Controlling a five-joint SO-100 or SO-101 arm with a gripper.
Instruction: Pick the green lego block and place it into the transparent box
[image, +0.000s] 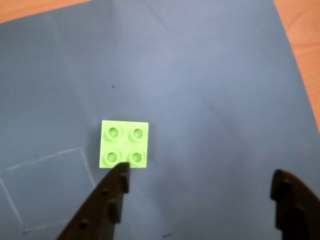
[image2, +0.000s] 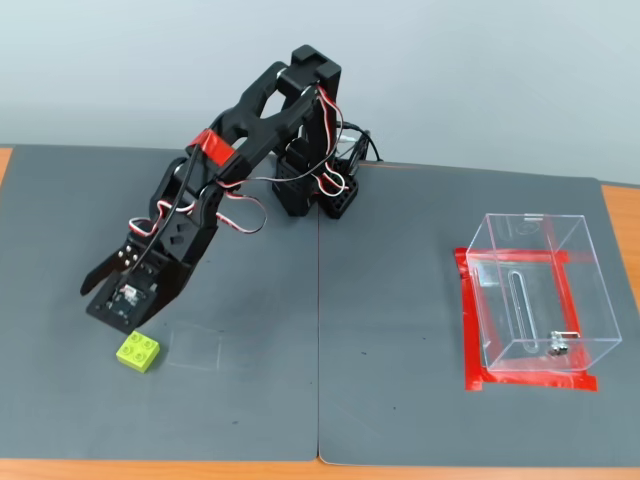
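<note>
Gripper (image: 200, 180): jaws about half open, holding nothing; left fingertip (image: 120, 175) at the edge of green lego block (image: 124, 144), contact unclear, on grey mat (image: 210, 90)

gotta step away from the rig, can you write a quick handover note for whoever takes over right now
Gripper: open and empty, low over the mat, jaws about halfway.
Green lego block: studs up on the grey mat, just ahead of the left fingertip in the wrist view, off-centre from the gap between the jaws, not gripped. In the fixed view it sits near the mat's front left.
Transparent box: far right in the fixed view, inside a red tape outline, nothing inside.
Done: approach only.
Left: centre the jaws on the block, close, lift, carry it to the box, release inside.
</note>
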